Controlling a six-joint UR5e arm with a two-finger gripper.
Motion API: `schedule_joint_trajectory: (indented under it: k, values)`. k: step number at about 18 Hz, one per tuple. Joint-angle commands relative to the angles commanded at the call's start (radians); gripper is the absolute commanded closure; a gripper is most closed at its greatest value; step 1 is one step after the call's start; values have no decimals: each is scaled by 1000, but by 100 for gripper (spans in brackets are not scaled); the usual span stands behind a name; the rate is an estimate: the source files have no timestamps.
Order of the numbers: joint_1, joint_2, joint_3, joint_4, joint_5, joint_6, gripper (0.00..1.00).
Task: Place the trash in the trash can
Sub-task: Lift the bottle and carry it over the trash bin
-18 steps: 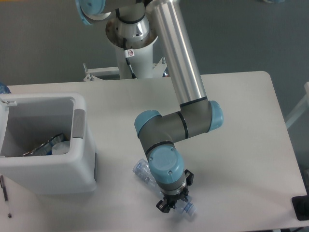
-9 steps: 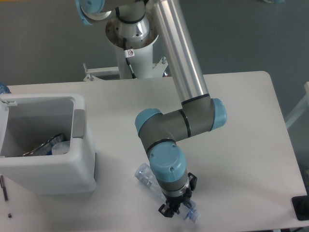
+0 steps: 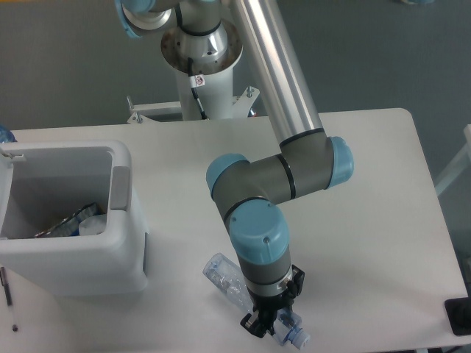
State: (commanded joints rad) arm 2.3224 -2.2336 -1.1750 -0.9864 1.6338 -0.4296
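Bottle (image 3: 228, 279) is held in the arm's downward-pointing gripper (image 3: 268, 323).

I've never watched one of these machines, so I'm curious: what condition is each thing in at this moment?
Bottle: held in the gripper, lifted off the table, cap end beside the tool.
Tool: holding the bottle; partly open around it.
Trash can: upright, open on top, some items already inside.
Pen: lying flat at the table's left edge.

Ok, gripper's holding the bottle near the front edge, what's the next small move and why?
Probably carry the bottle up and toward the trash can. The gripper holds it across the neck end, and the bottle is already lifted off the table. The wrist hides where the fingers meet the bottle, so confirm the grip while moving toward the trash can.
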Motion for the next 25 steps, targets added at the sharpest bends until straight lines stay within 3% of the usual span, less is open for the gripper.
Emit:
schedule_joint_trajectory:
  k: [5,9,15,20,25]
  values:
    - [-3,98,-5,-1,-100,63,45]
    - [-20,178,-44,3,-147,126,45]
    - [-35,245,-34,17,-221,201,45]
    - [-25,293,-26,74,-298,334,45]
    - [-23,312,41,87,-365,374,45]
